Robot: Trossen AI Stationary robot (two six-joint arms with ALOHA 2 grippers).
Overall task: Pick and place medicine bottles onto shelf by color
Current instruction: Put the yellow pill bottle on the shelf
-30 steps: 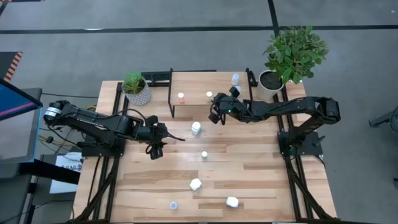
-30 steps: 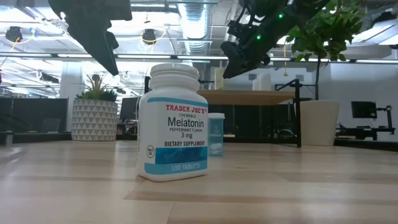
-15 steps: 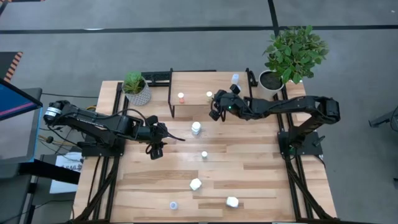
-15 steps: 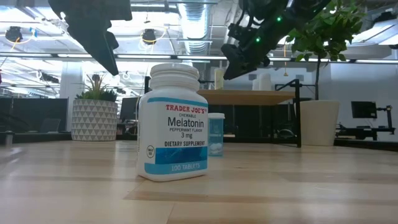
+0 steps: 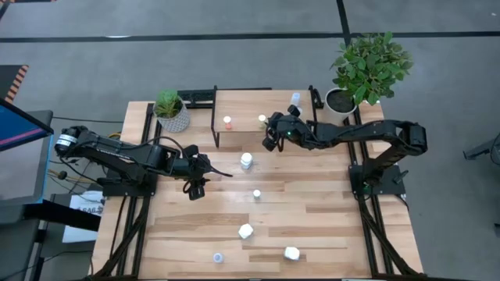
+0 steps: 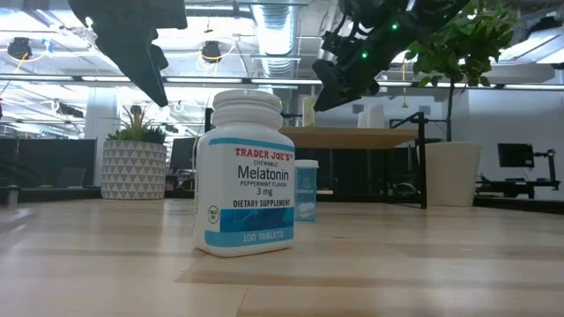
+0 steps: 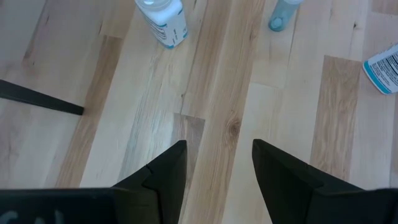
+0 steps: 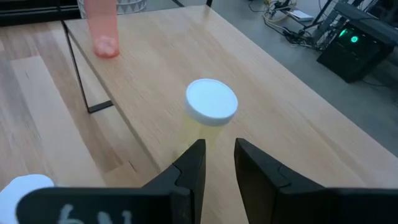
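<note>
Right claw [image 8: 217, 163] risen; yellow bottle [image 8: 210, 107] just ahead.

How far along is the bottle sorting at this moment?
Four small bottles stand on the shelf: an orange one, a yellowish one and two pale ones. The right gripper, open, hovers beside the yellowish one. Five bottles remain on the table; the left gripper waits open.

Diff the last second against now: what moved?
The right gripper barely moved at the shelf, open, near the yellowish bottle standing there. Left gripper stayed put, open over the table. No bottle moved.
</note>
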